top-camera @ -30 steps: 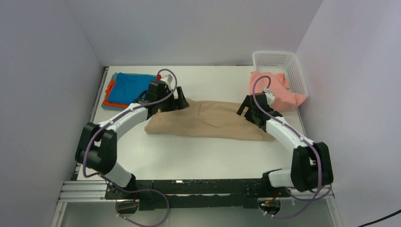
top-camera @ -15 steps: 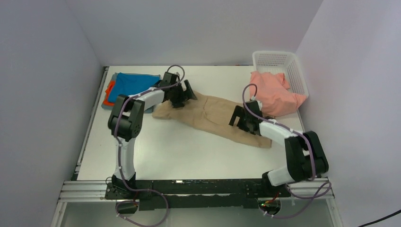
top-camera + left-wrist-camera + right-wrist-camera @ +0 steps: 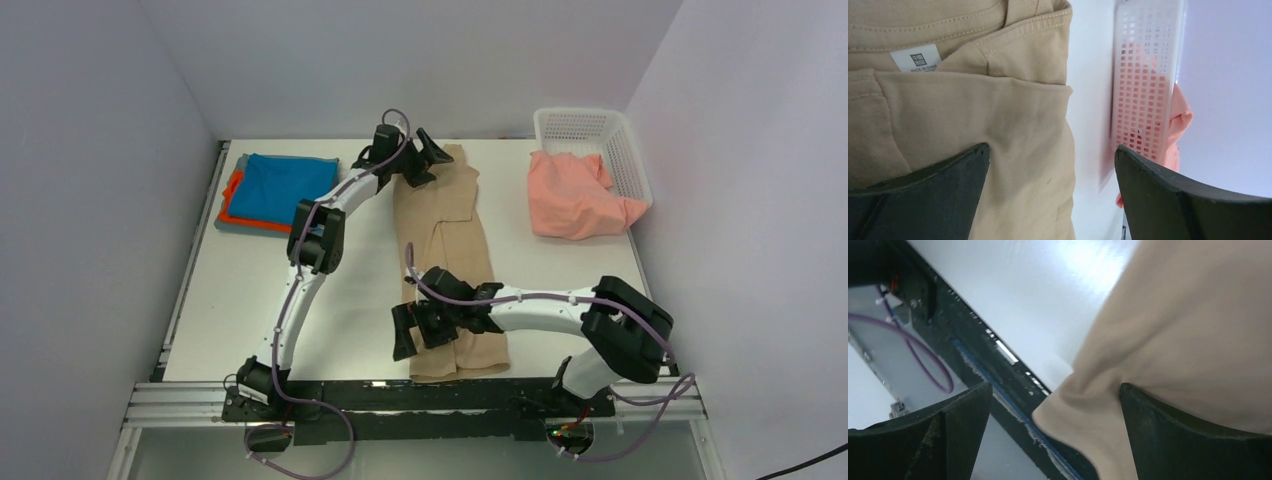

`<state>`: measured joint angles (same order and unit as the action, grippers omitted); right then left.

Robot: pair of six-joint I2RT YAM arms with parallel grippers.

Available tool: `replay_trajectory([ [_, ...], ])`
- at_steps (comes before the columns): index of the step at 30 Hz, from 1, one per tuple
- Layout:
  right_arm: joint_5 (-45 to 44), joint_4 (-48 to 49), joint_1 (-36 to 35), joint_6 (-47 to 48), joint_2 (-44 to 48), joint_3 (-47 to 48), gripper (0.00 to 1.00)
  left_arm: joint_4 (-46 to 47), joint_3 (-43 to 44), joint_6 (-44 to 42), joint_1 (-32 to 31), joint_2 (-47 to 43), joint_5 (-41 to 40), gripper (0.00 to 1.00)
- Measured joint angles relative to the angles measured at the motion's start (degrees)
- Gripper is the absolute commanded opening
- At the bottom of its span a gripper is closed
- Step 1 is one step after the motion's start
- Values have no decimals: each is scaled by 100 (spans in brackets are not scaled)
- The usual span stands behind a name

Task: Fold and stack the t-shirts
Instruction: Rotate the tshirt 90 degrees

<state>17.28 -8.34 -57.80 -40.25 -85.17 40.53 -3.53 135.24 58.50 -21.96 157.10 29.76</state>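
A tan t-shirt point(image 3: 442, 225), folded into a long strip, lies from the back of the table to its front edge. My left gripper point(image 3: 428, 160) is at the strip's far collar end. Its jaws stand open in the left wrist view point(image 3: 1052, 150), one finger over the tan cloth point(image 3: 973, 100), the other over bare table. My right gripper point(image 3: 405, 335) is open at the near end point(image 3: 1055, 386), where a tan corner point(image 3: 1188, 320) reaches over the front rail. A blue t-shirt point(image 3: 285, 185) tops an orange one point(image 3: 232, 190) and a grey one point(image 3: 250, 227) at the back left.
A salmon-pink t-shirt point(image 3: 575, 195) spills out of the white lattice basket point(image 3: 590, 125) at the back right; basket point(image 3: 1145, 75) and pink cloth point(image 3: 1180, 120) also show in the left wrist view. The black front rail point(image 3: 998, 360) runs under my right gripper. Walls enclose three sides.
The tan t-shirt swung from lying across the table to lying back to front. My left gripper went to the back with its end; the right swept to the front centre.
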Motion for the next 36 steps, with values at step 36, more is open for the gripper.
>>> replay_trajectory([
  [36,-3241,-1897,361,649,-457,1064,100,-549,-5764,-2658,-151,-6653,-1530,100],
])
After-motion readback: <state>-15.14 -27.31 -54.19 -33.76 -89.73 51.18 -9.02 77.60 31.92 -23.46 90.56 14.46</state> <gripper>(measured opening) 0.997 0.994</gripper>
